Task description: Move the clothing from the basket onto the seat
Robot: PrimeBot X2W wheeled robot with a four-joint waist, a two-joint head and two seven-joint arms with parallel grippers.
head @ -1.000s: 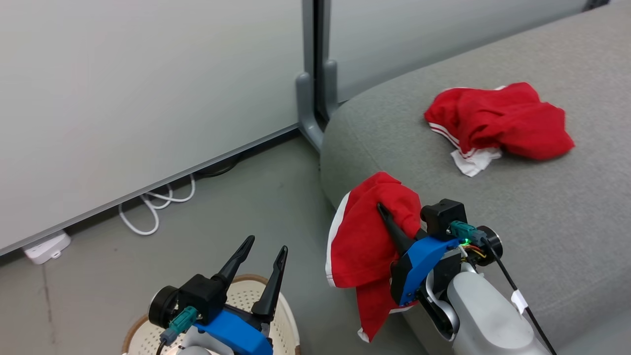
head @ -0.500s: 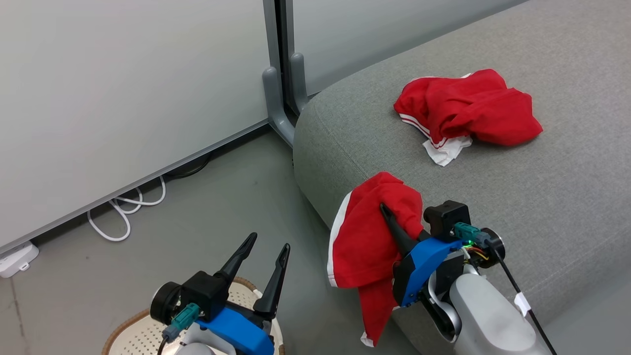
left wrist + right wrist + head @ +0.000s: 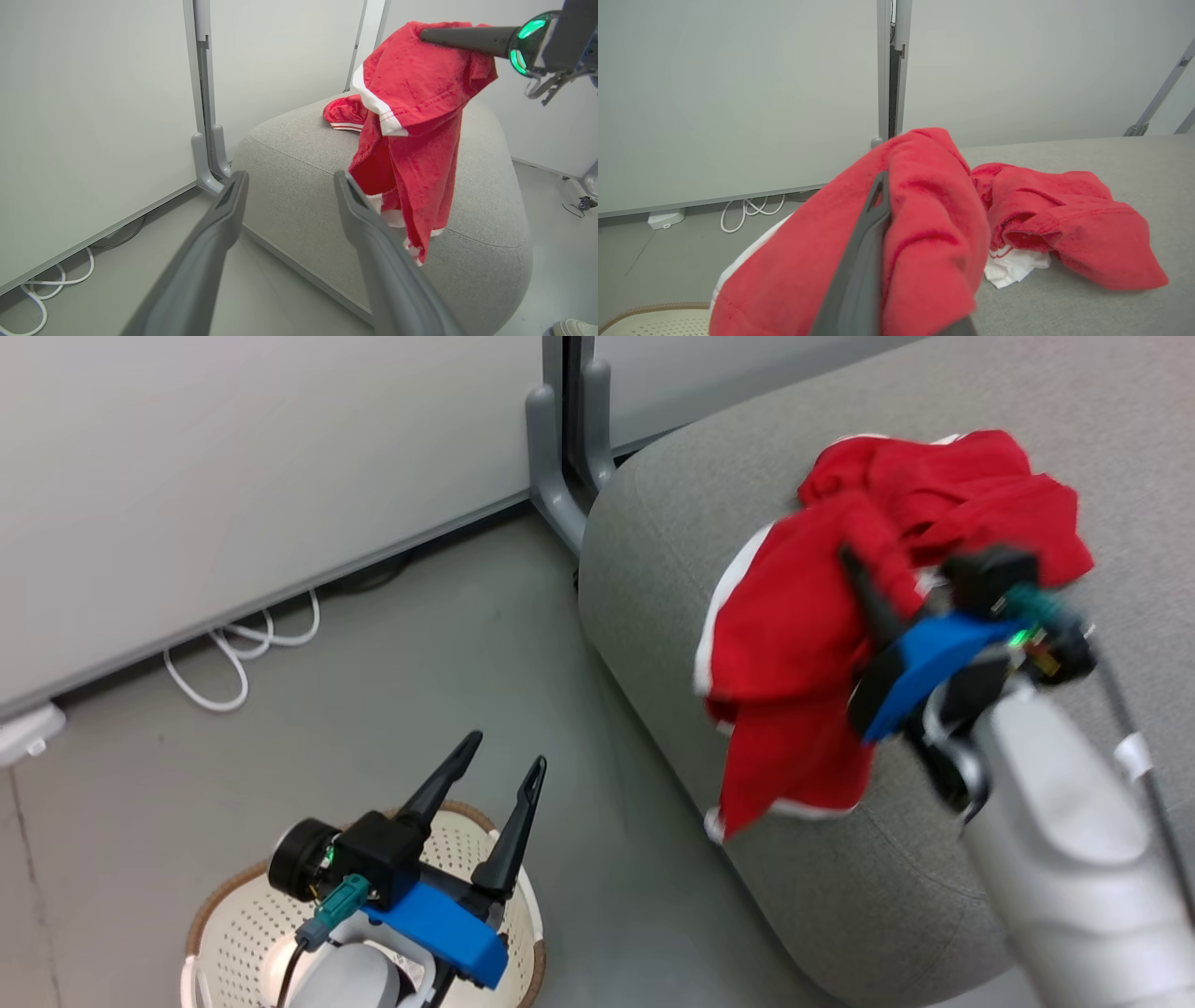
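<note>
My right gripper [image 3: 854, 569] is shut on a red piece of clothing with white trim [image 3: 784, 644], which hangs in the air over the front edge of the grey seat [image 3: 653, 569]. In the right wrist view the fabric [image 3: 924, 224] wraps around the gripper [image 3: 883, 182]. A second red garment with a white striped band [image 3: 962, 485] lies crumpled on the seat just behind the hanging one [image 3: 1064, 214]. My left gripper [image 3: 507, 751] stands open and holds nothing, above the cream perforated basket [image 3: 233, 933] on the floor. The left wrist view shows the hanging garment [image 3: 411, 140] beyond the open fingers.
White partition panels stand behind, with a grey post foot [image 3: 560, 476] close to the seat's corner. A white cable [image 3: 243, 653] and a white power box [image 3: 23, 733] lie by the wall. A shoe [image 3: 574, 326] shows on the floor past the seat.
My right gripper has risen and swung further over the seat with the red garment, close to the garment lying there. The head camera has shifted. The left gripper stays open over the basket.
</note>
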